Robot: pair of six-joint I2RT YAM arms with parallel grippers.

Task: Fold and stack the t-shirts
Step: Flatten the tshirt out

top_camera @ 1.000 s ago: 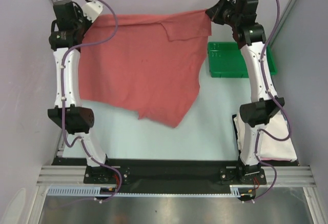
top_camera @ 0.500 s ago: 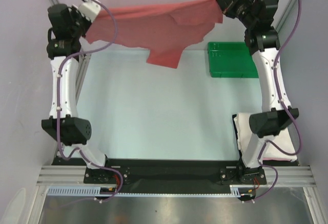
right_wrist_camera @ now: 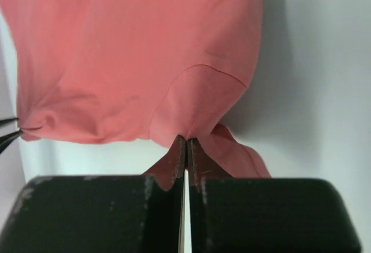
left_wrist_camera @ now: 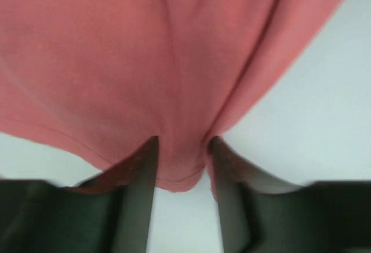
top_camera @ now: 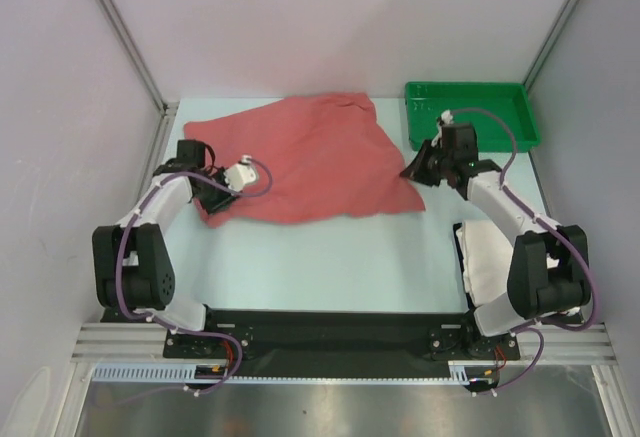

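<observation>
A salmon-red t-shirt (top_camera: 300,162) lies spread across the far middle of the pale worktop (top_camera: 320,267), rumpled and not quite square, with its far edge close to the back wall and its right side reaching toward the green tray (top_camera: 490,107) in the far right corner. The left claw (left_wrist_camera: 181,166) sits low at the shirt's near left corner, its jaws narrowed on a bunched fold of hem, with creases running up from the pinch. The right claw (right_wrist_camera: 186,149) is closed almost completely on a thin pinch of cloth at the near right corner, beside what looks like a sleeve seam. A white t-shirt (top_camera: 485,257) waits at the near right, partly hidden under the right arm. The red shirt looks thin, light and limp, so it is likely to sag, wrinkle and slide over the smooth surface rather than hold any shape, and to drape from whatever point lifts it. For a clean fold, the best places to take hold appear to be the hem corners or shoulder seams, gripped as a pair. A single pinch in the middle would probably only gather the fabric into a bunch.
</observation>
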